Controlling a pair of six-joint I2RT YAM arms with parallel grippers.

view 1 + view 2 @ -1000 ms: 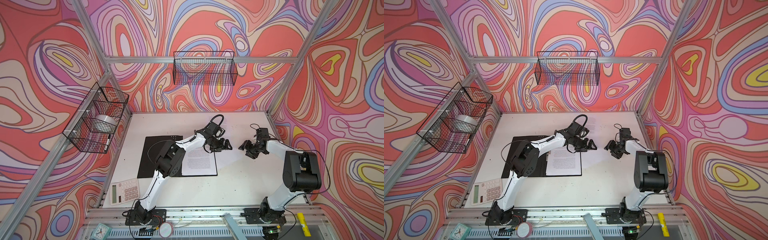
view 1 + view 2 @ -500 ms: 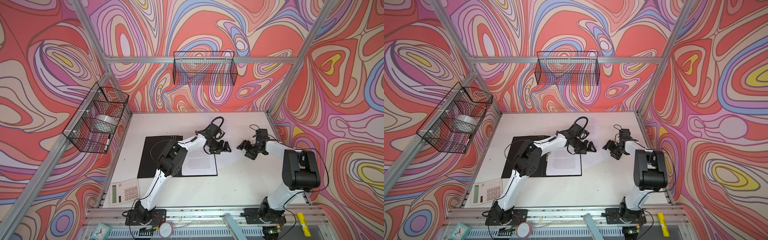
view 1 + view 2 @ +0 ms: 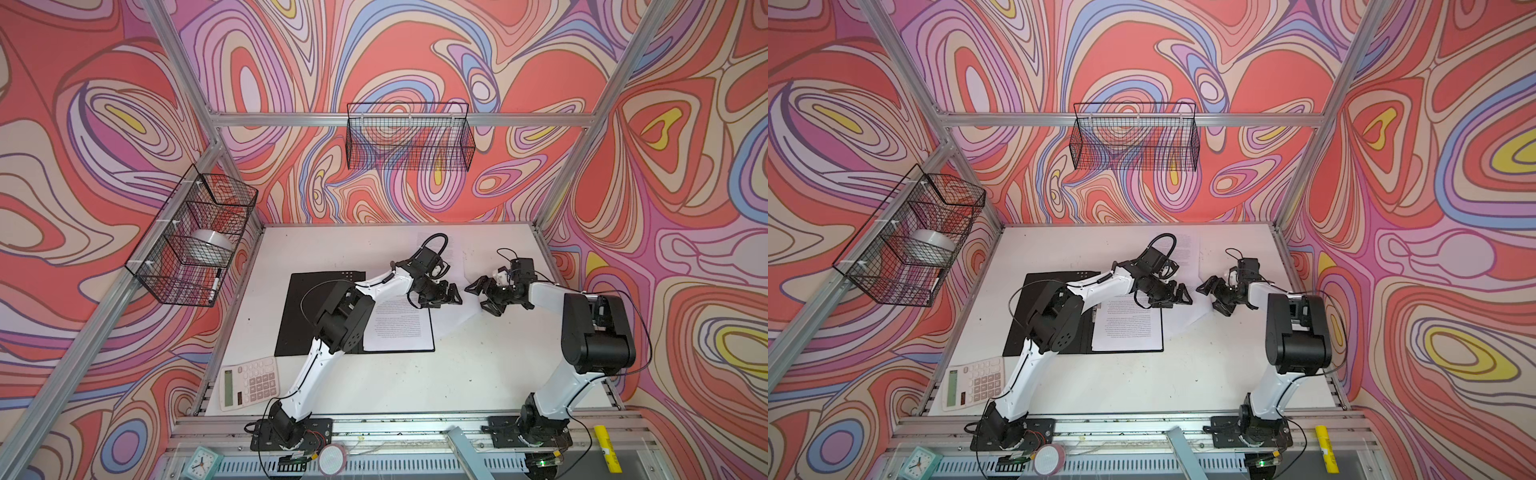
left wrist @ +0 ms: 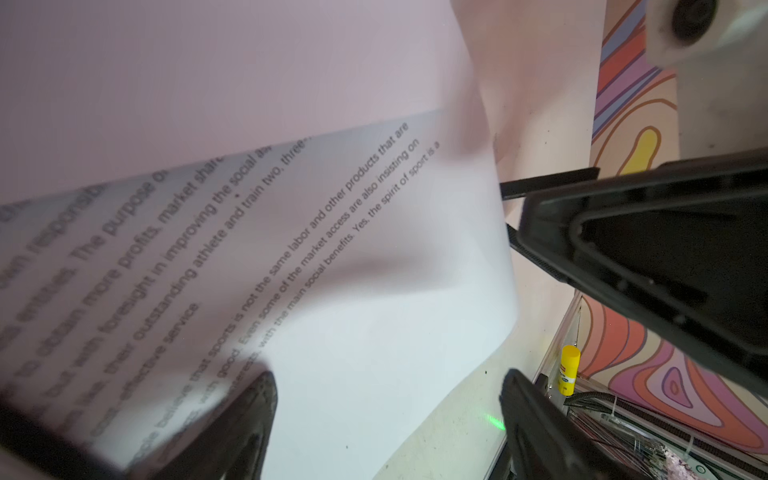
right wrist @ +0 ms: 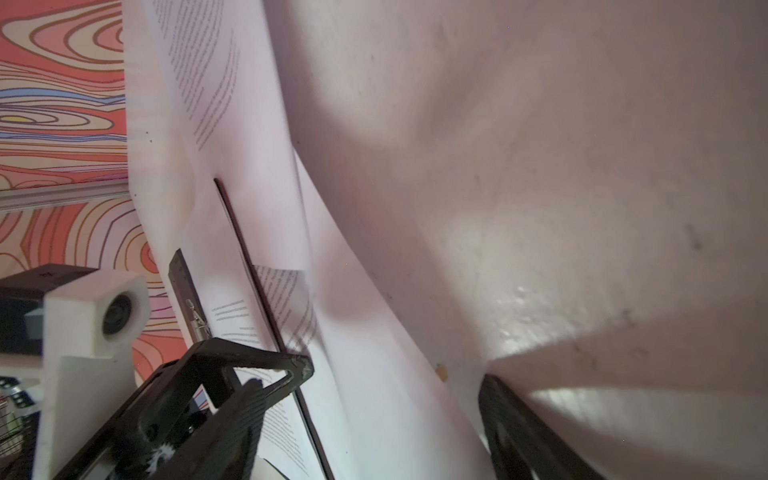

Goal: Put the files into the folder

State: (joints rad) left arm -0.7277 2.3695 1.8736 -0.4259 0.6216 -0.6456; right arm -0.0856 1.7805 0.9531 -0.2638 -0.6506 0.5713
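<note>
The folder (image 3: 307, 316) (image 3: 1054, 277) lies open, black inside up, left of centre. One of the files, a printed sheet (image 3: 399, 328) (image 3: 1127, 332), rests on its right half. A second sheet (image 3: 455, 318) (image 3: 1183, 320) lies curled just off the folder's right edge, and a third (image 3: 453, 249) lies at the back. My left gripper (image 3: 442, 297) (image 3: 1177, 297) (image 4: 386, 415) hangs open over the curled sheet (image 4: 374, 332). My right gripper (image 3: 478, 297) (image 3: 1210, 299) (image 5: 374, 432) faces it, open, with that sheet's edge (image 5: 374, 395) running between its jaws.
A pale pink calculator (image 3: 249, 384) lies at the front left corner. Wire baskets hang on the left wall (image 3: 195, 245) and the back wall (image 3: 409, 137). A yellow glue stick (image 3: 607, 453) and a small clock (image 3: 203, 461) sit on the front rail.
The right gripper's jaws have spread wider, and it has edged left toward the left gripper. The left gripper has dipped slightly toward the sheet.
</note>
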